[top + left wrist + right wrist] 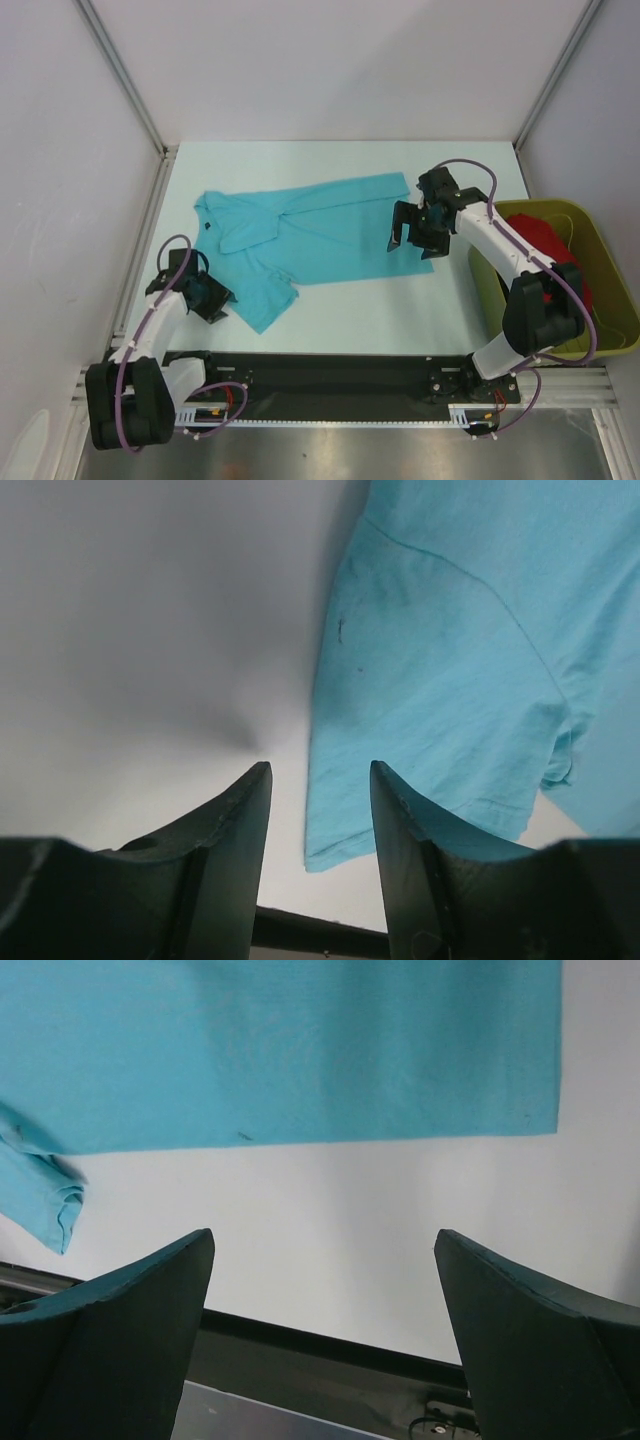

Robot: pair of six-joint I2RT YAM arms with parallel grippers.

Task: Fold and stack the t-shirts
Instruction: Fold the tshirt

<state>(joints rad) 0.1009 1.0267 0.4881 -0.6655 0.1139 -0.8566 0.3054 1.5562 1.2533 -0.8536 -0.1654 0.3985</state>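
Observation:
A turquoise t-shirt [310, 235] with a collar lies partly folded on the white table, collar at the left, one sleeve pointing to the near left. My left gripper [212, 297] is open and empty, low beside that sleeve's near corner [330, 855], which lies between its fingers. My right gripper [408, 235] is open and empty, held above the shirt's right hem [400, 1130]. A red t-shirt [540, 245] lies in the olive-green tub [610, 290] at the right.
The tub stands at the table's right edge beside the right arm. White walls and aluminium posts enclose the table. A black rail [320, 365] runs along the near edge.

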